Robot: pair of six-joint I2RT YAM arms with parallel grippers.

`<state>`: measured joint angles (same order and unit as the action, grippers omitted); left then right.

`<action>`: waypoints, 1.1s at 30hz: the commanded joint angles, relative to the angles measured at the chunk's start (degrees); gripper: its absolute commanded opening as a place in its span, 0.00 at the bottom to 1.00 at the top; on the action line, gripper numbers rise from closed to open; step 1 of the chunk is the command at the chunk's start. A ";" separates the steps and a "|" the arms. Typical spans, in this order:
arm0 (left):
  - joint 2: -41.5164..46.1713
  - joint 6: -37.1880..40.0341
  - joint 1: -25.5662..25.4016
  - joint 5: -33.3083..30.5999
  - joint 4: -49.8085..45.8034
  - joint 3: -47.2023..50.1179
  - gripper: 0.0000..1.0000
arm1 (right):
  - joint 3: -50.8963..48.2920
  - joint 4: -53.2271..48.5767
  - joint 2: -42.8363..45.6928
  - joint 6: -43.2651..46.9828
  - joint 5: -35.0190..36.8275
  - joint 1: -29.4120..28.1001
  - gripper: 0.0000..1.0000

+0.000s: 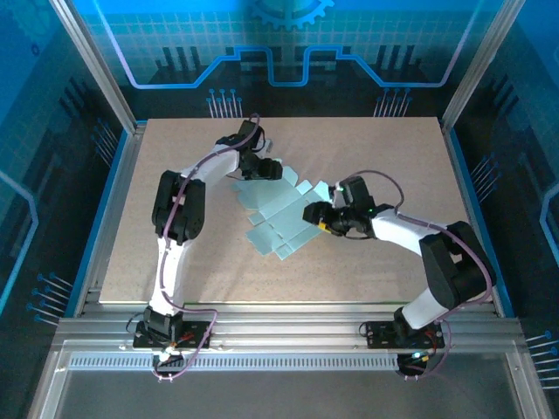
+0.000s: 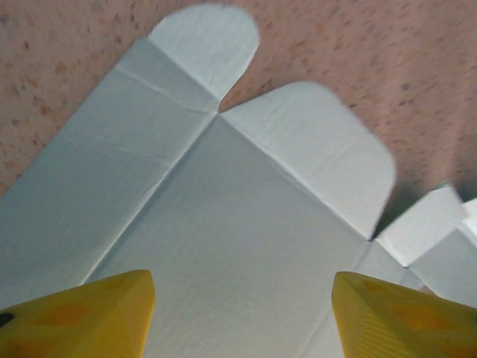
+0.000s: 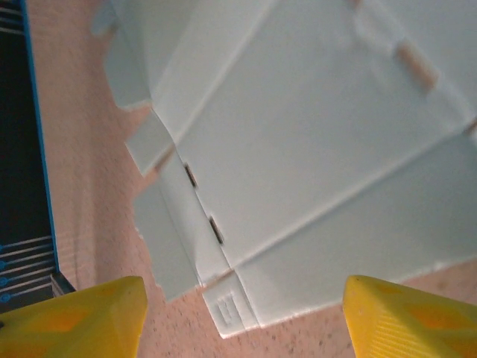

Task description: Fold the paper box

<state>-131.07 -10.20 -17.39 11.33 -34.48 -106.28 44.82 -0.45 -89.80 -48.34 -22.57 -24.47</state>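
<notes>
The left gripper (image 2: 242,317), a black two-finger claw tipped in yellow plastic, sits at the bottom edge of its wrist view. Its jaws stand apart and nothing is caught between them. Directly beneath it lies the paper box (image 2: 223,224), a pale mint thin-card cut-out lying unfolded. Its scored panels and rounded flaps (image 2: 211,41) are spread on the speckled beige board table (image 2: 417,67).

From above, the cut-out (image 1: 278,218) lies mid-table between the two arms. The left gripper (image 1: 260,166) is over its far left corner and the right gripper (image 1: 314,214) is at its right side. In its own wrist view the right gripper (image 3: 242,317) is likewise open and empty. It hovers over a corner of the card where a small tab and narrow slots show.

No panel appears raised, so the step in hand looks like the approach for the first fold. The next move probably calls for one gripper to pin a panel beside a score line. The other would catch a flap's edge and lift it along the crease. Card lying flat offers little to catch, so a low approach at an edge seems needed, or the sheet may simply slide.
</notes>
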 commanded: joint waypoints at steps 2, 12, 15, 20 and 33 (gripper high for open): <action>-1.01 -4.03 0.43 -3.36 -1.77 1.06 0.65 | 1.36 6.70 -4.61 -5.19 1.46 -2.77 0.70; 11.43 -15.09 1.74 -3.97 2.92 24.22 0.69 | 17.62 -7.59 -19.65 8.04 0.92 2.16 0.70; 18.35 -18.70 1.91 -3.61 7.08 33.92 0.70 | 23.45 -10.46 -24.12 10.44 0.84 3.82 0.70; 26.52 -24.52 1.45 -0.64 11.89 44.09 0.70 | 36.15 -16.23 -32.80 14.21 -0.97 5.22 0.71; 33.40 -18.36 -3.35 -5.44 6.73 38.99 0.90 | 38.86 -19.43 -21.91 25.11 -1.05 8.90 0.74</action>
<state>-98.72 -33.85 -20.84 8.12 -22.90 -59.94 88.58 -19.51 -120.33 -26.48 -24.40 -18.41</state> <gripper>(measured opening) 0.868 0.741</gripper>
